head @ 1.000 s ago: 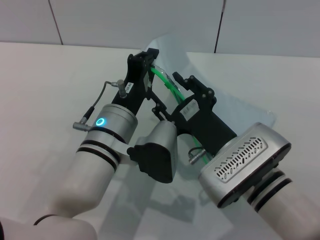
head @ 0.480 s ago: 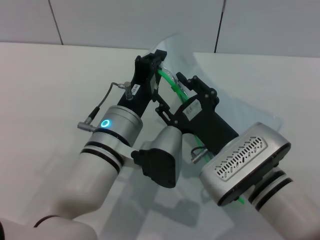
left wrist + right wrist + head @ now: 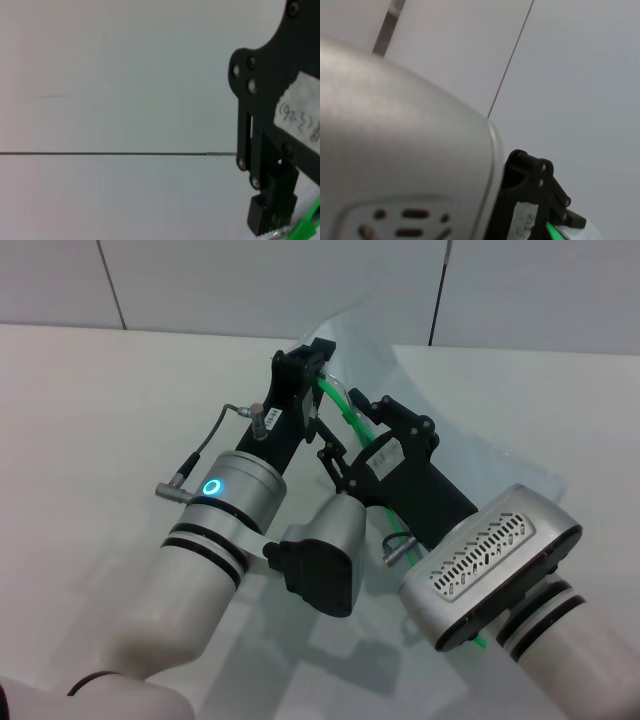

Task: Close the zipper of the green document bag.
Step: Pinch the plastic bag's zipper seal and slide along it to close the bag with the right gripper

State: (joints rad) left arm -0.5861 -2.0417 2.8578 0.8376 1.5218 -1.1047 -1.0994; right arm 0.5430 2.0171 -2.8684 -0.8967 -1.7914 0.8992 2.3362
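Note:
The green document bag (image 3: 470, 450) is lifted off the table, its translucent sheet hanging behind and beside both arms. Its zipper (image 3: 343, 408) shows as a bright green strip running between the two grippers. My left gripper (image 3: 312, 365) is shut on the strip's far end. In the left wrist view a black ribbed finger (image 3: 272, 212) sits right beside the green strip (image 3: 309, 225). My right gripper (image 3: 378, 412) is closing over the strip a short way nearer me. The slider tab is hidden. More green strip (image 3: 398, 532) shows under the right arm.
The white table (image 3: 100, 400) spreads out to the left and ends at a pale panelled wall (image 3: 250, 280) at the back. The two arms crowd together at the centre, the left wrist camera housing (image 3: 315, 560) close to the right arm.
My left gripper has moved to the right with the strip's end, closer to the right gripper. The right gripper has barely shifted.

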